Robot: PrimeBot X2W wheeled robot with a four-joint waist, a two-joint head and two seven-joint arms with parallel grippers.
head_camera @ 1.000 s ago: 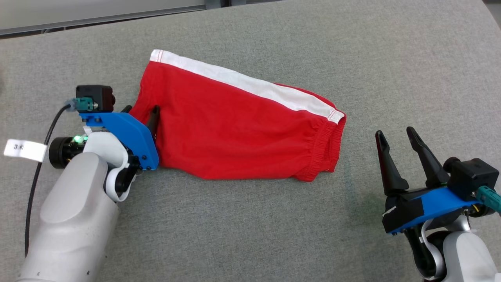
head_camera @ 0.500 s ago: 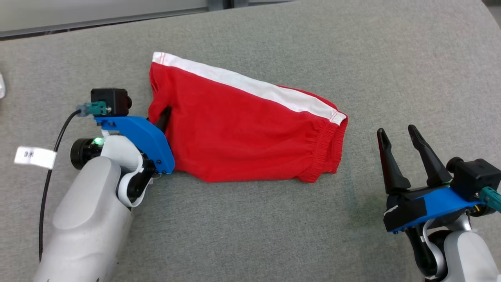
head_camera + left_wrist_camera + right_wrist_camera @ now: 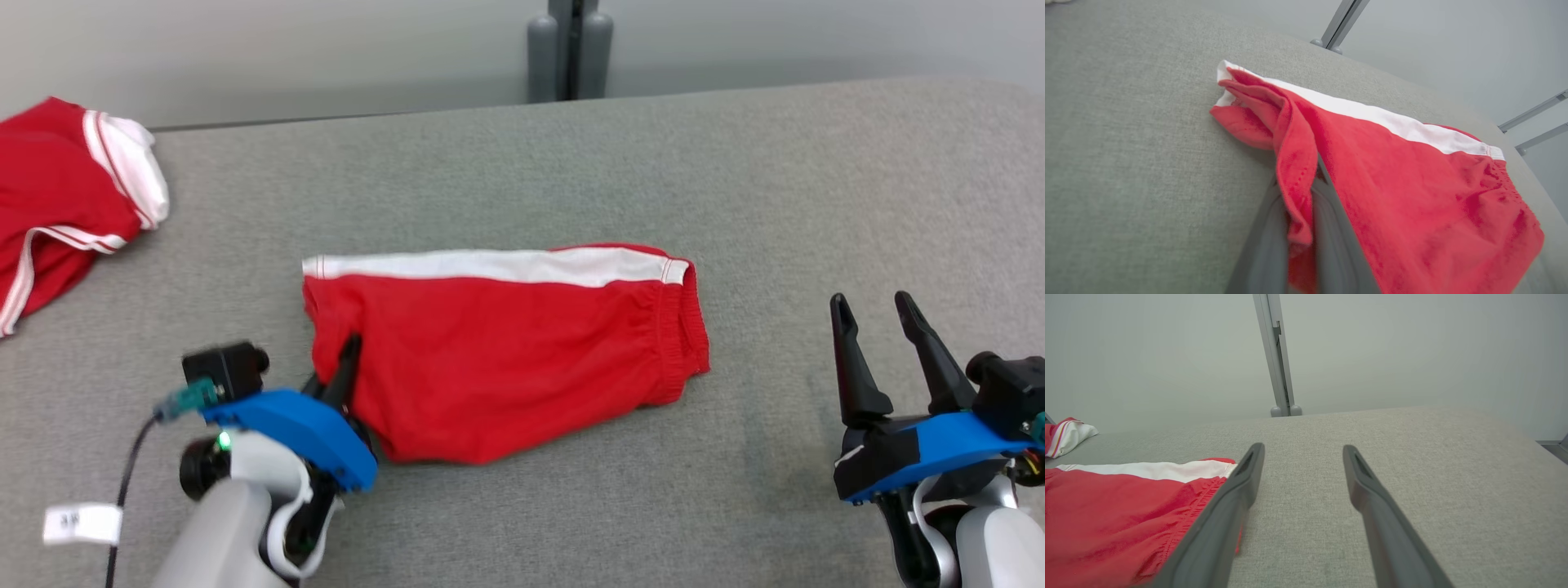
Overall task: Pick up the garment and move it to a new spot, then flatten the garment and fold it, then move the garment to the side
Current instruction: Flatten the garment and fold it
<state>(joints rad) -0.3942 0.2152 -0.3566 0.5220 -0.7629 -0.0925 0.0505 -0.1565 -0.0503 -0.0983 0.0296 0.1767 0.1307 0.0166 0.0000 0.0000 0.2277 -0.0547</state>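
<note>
Grey fabric-covered desk (image 3: 735, 180) | red cloth shorts with white side stripe (image 3: 522, 359) lying flat mid-desk, long axis left-right | left tool (image 3: 335, 367) clenched on left-end hem | right tool (image 3: 870, 304) released, well apart beyond waistband end | left arm nearer, likely to lead the shift

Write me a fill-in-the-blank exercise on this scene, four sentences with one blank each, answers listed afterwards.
1. The stripe along the far edge of the red shorts is ____.
2. The left gripper is ____ on the left end of the shorts.
3. The right gripper stands ____, apart from the shorts and holding nothing.
4. A second red garment lies at the far ____ corner of the table.

Missing words: white; shut; open; left
</note>
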